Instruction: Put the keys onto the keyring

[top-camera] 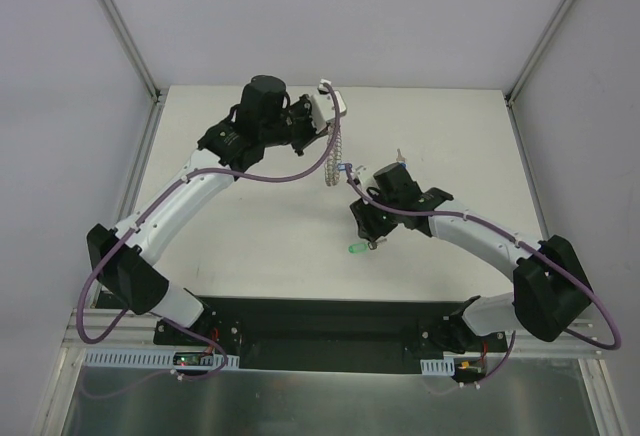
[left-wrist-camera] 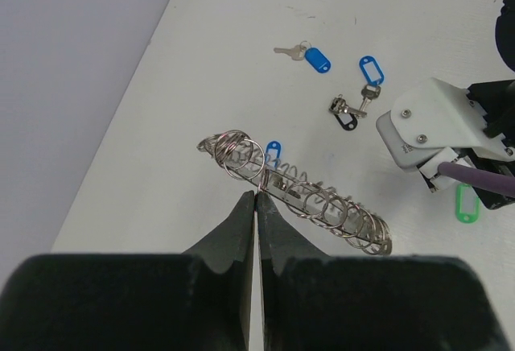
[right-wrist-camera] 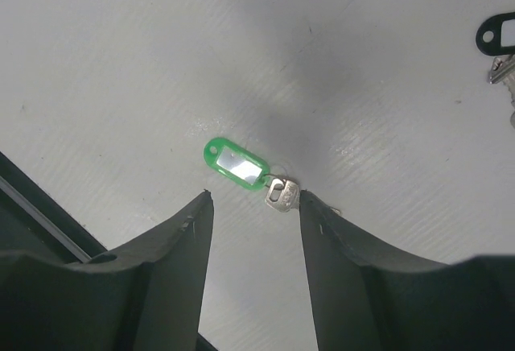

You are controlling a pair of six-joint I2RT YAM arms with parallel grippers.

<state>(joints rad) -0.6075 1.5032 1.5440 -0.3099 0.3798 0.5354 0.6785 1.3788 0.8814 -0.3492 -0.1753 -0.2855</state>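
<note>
- Step in hand, as I judge it: picking up the next key while the ring is held ready.
- My left gripper is pinched shut on the keyring, a coil of thin grey wire loops across the frame's middle.
- My right gripper stands open, astride the green-tagged key at frame centre, flat on the matte white tabletop.
- Next: descend and close on the small silver key, not its slick oval plastic tag.
- A black-tagged key waits at upper right.
</note>
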